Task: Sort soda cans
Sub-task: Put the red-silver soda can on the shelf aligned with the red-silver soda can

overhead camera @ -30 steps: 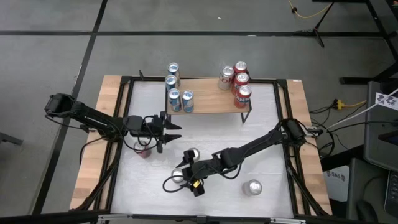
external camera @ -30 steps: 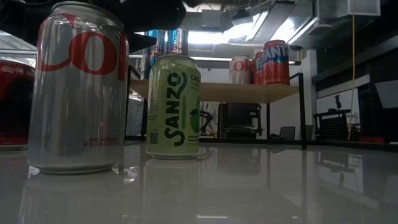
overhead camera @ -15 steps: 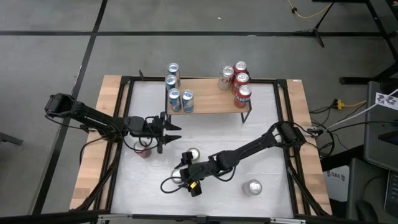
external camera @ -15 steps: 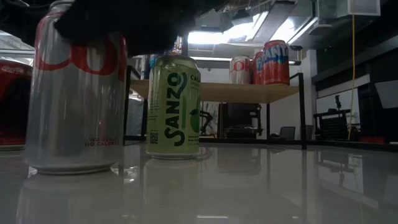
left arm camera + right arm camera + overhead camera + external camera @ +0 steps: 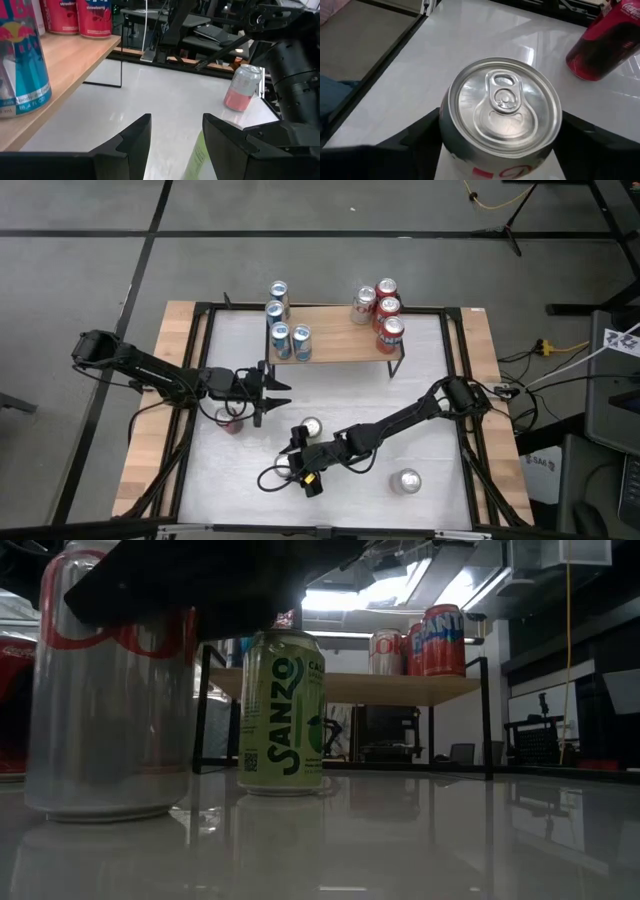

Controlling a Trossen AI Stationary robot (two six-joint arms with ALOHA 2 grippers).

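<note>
The right end effector (image 5: 297,463) straddles a silver can (image 5: 502,107) upright on the counter (image 5: 430,390), fingers spread beside it, contact unclear.

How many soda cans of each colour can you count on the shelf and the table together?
Blue-and-white cans: 4
Red cans: 4
Silver cans: 2
Green can: 1
Silver-and-pink can: 1
Total: 12
</note>
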